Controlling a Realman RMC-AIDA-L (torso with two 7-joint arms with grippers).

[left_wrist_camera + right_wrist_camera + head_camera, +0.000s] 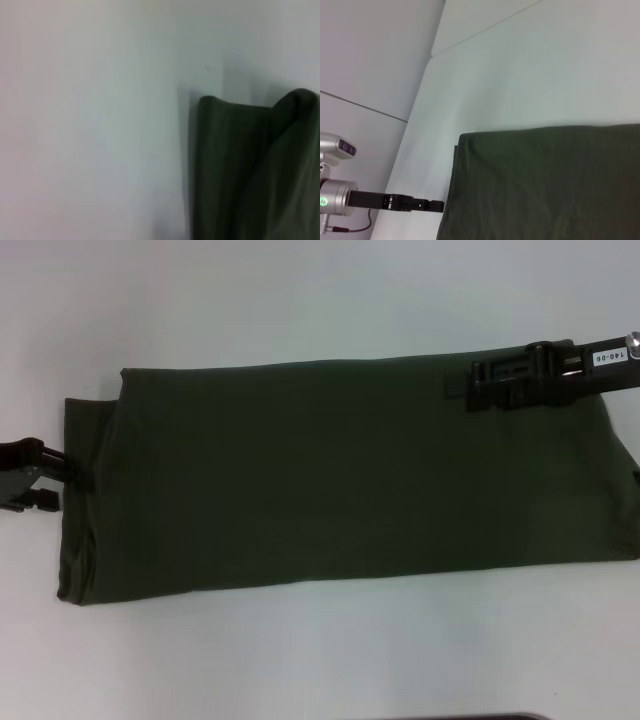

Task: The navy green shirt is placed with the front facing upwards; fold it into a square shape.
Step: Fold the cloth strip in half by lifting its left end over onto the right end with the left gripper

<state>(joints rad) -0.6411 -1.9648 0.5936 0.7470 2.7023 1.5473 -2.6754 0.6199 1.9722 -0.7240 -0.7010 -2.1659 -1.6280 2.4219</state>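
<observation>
Shirt count: one navy green shirt, folded into a long flat band lying across the white table, plain fabric up, no lettering showing. Layered edge at its left end.

Grippers: two. Left gripper at the shirt's left end, touching the edge; fingers partly spread, not pinching. Right gripper over the far edge toward the right end, cannot tell how high over the fabric; finger state likewise cannot tell.

Left wrist view only: rounded, raised fold of cloth on bare tabletop. Right wrist view only: shirt's corner, left arm reaching the edge, table's far rim and a wall behind.
</observation>
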